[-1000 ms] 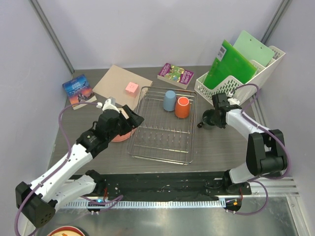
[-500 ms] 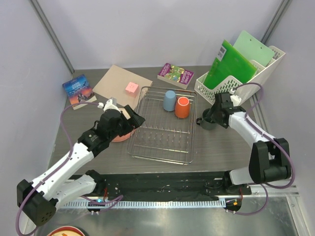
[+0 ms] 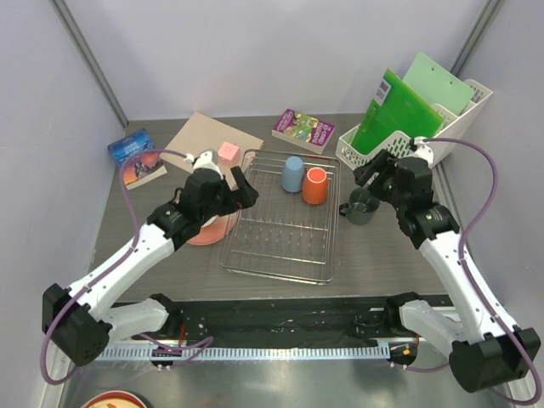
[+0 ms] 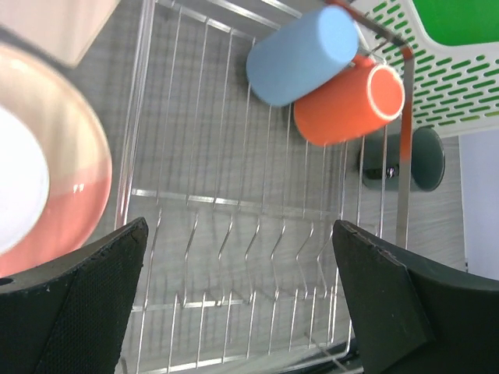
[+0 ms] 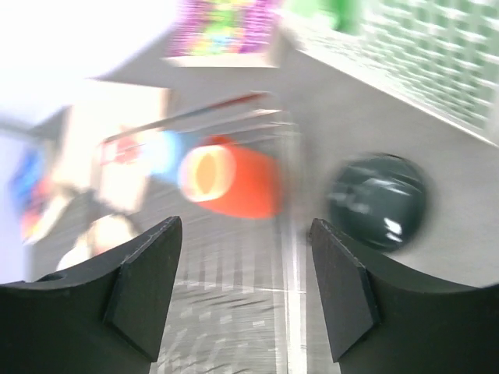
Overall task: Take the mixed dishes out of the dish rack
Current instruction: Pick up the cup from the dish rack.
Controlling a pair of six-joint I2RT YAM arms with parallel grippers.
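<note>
Silver wire forms the dish rack, a rectangle with a fine grid floor, a row of bent prongs and low sides. It lies on the dark wood-grain worktop. In the rack's far right corner two smooth cylinders stand touching. One is the light blue cup, its flat closed end up. To its right is the orange mug, glossy, with a paler ring at its top. Just beyond the rack's right side the dark grey mug stands upright on the worktop, mouth up, handle toward the rack. Just beside the rack's left side lies the round pink plate, glossy and shallow, partly under the left arm. The left wrist view shows a white bowl resting on the plate, cut by the picture's edge.

The left pincer hovers above the rack's left half, its matte black fingers spread wide with nothing between them. The right pincer hangs to the right of the rack, near the dark grey mug but clear of it, its fingers apart and empty. Its wrist view is blurred.

Beyond the rack's far right corner stands a white perforated plastic file holder with green folders in it. Behind the rack lie a purple book and a tan cardboard sheet bearing a pink block. A blue book lies farther left.
</note>
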